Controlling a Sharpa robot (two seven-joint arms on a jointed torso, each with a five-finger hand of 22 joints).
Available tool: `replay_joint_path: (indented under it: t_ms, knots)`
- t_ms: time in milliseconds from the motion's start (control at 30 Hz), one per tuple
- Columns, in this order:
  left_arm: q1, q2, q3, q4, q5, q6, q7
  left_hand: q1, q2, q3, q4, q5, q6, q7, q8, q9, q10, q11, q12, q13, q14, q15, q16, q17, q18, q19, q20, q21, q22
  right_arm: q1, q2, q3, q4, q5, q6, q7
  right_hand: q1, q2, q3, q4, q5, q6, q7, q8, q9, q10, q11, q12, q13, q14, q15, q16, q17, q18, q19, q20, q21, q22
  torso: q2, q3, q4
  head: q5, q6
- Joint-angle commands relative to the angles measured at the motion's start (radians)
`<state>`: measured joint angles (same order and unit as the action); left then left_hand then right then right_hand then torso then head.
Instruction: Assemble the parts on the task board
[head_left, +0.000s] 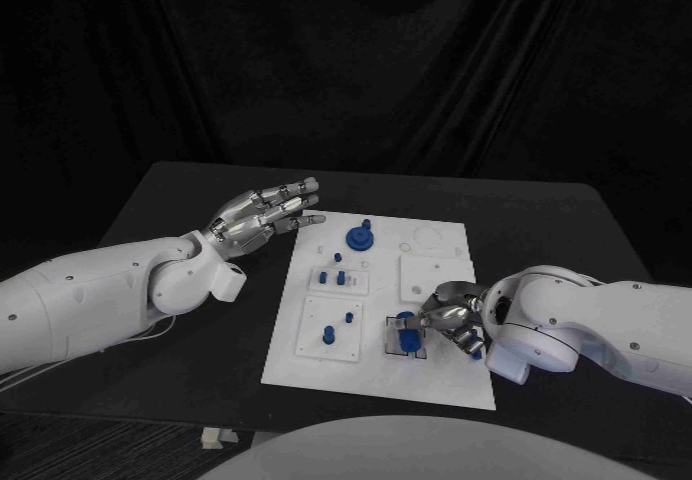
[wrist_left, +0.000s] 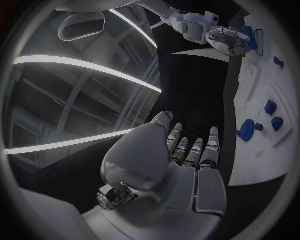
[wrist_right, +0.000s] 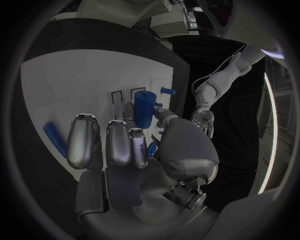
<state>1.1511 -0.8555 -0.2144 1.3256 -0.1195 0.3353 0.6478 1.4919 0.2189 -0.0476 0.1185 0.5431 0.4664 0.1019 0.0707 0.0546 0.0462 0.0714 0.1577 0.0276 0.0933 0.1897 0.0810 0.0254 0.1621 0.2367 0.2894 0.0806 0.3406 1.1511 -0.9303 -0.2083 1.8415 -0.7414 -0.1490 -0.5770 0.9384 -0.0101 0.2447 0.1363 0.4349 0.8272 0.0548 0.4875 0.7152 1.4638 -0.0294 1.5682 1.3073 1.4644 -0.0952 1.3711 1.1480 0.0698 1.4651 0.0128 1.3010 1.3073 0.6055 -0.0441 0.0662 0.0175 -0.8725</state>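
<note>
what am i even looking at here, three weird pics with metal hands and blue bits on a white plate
This is a two-armed robot at a black table, seen by three cameras. One looks down from its head; the two round pictures come from cameras at its wrists, behind each hand. The white plate is a task board with small blue parts to assemble, such as a round blue part near its far end. The left hand hovers beside the board, fingers apart, holding nothing. The right hand is down at a blue block; its thumb touches it, but a firm grip can't be confirmed.

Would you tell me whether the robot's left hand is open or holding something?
Open: the left hand hovers beside the white task board, its silver fingers extended and apart, nothing between them.
</note>
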Motion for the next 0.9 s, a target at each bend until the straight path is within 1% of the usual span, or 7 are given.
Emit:
replay_joint_path:
  t_ms: [33,133,300,367,767,867,900]
  knots:
    - [-0.001,0.003,0.001,0.001,0.007,0.014,0.011,-0.009,-0.003,0.007,0.001,0.003,-0.010,0.000,0.002,-0.002,-0.004,0.003,0.000,0.000,-0.002,0.008,0.004,0.002,0.002,0.009,0.001,0.003,0.001,-0.004,0.003,0.000,-0.003,-0.015,0.010,-0.011,-0.027,0.003,-0.026,0.025,-0.060,-0.008,0.001,-0.004,-0.007,0.107,0.007,0.003,0.263,0.040,0.007,-0.005,-0.006,-0.008,0.021,0.008,-0.007,0.180,0.000,0.0000,0.0000,0.000,0.000]
    - [-0.002,0.003,0.001,0.001,0.007,0.015,0.010,-0.009,-0.003,0.007,0.001,0.003,-0.010,0.000,0.002,-0.002,-0.004,0.003,0.000,0.000,-0.002,0.008,0.004,0.002,0.002,0.009,0.001,0.003,0.001,-0.005,0.006,0.000,-0.006,-0.015,0.022,-0.016,-0.037,0.003,-0.042,0.037,-0.109,-0.011,0.001,-0.004,-0.010,0.107,0.008,0.003,0.263,0.039,0.007,-0.006,-0.010,-0.008,0.020,0.008,-0.009,0.179,0.000,0.0000,-0.0002,0.000,0.000]
    - [-0.003,0.004,0.001,0.001,0.007,0.017,0.008,-0.009,-0.004,0.009,0.000,0.004,-0.011,0.000,0.002,-0.002,-0.004,0.003,-0.001,0.000,-0.002,0.008,0.005,0.002,0.002,0.009,0.001,0.003,0.000,-0.007,0.010,0.000,-0.011,-0.016,0.039,-0.023,-0.044,0.007,-0.057,0.049,-0.141,-0.012,0.001,-0.003,-0.013,0.107,0.007,0.003,0.263,0.039,0.007,-0.008,-0.014,-0.007,0.019,0.008,-0.012,0.179,0.000,-0.0003,0.0001,0.000,0.000]
    - [-0.003,0.004,0.001,0.001,0.007,0.018,0.008,-0.009,-0.004,0.009,0.000,0.004,-0.011,0.000,0.002,-0.002,-0.004,0.003,-0.001,0.000,-0.002,0.008,0.005,0.002,0.002,0.009,0.001,0.003,0.000,-0.009,0.011,0.000,-0.013,-0.019,0.044,-0.025,-0.059,0.011,-0.077,0.069,-0.197,-0.018,0.001,-0.003,-0.017,0.107,0.008,0.003,0.263,0.037,0.008,-0.013,-0.023,-0.006,0.017,0.009,-0.019,0.177,0.000,-0.0004,0.0002,0.000,0.000]
    - [-0.005,0.004,0.001,0.001,0.007,0.020,0.006,-0.010,-0.004,0.010,-0.001,0.004,-0.010,0.001,0.002,-0.002,-0.004,0.003,-0.001,0.000,-0.002,0.009,0.005,0.002,0.001,0.009,0.001,0.003,0.000,-0.011,0.015,0.000,-0.015,-0.034,0.064,-0.031,-0.056,0.009,-0.095,0.074,-0.226,-0.029,0.004,-0.005,-0.021,0.107,0.010,0.003,0.263,0.035,0.009,-0.019,-0.035,-0.004,0.015,0.010,-0.028,0.174,-0.001,-0.0004,-0.0001,0.003,0.000]
    - [-0.006,0.004,0.001,0.001,0.007,0.021,0.006,-0.010,-0.004,0.010,-0.001,0.004,-0.010,0.001,0.002,-0.002,-0.004,0.003,-0.001,0.000,-0.002,0.009,0.005,0.002,0.001,0.009,0.001,0.003,0.000,-0.011,0.012,0.000,-0.012,-0.036,0.059,-0.027,-0.061,0.002,-0.113,0.081,-0.269,-0.033,0.005,-0.003,-0.023,0.107,0.011,0.003,0.263,0.035,0.010,-0.020,-0.037,-0.003,0.014,0.010,-0.031,0.173,-0.001,-0.0002,0.0001,0.004,0.000]
    - [-0.006,0.003,0.001,0.001,0.007,0.021,0.005,-0.010,-0.004,0.010,-0.001,0.004,-0.010,0.001,0.002,-0.002,-0.004,0.003,-0.001,0.000,-0.002,0.009,0.005,0.002,0.001,0.009,0.001,0.003,0.000,-0.011,0.011,0.000,-0.010,-0.038,0.053,-0.024,-0.074,-0.004,-0.128,0.092,-0.313,-0.036,0.005,-0.003,-0.023,0.107,0.011,0.003,0.263,0.034,0.010,-0.022,-0.041,-0.003,0.013,0.010,-0.033,0.172,-0.001,-0.0002,-0.0001,0.004,0.000]
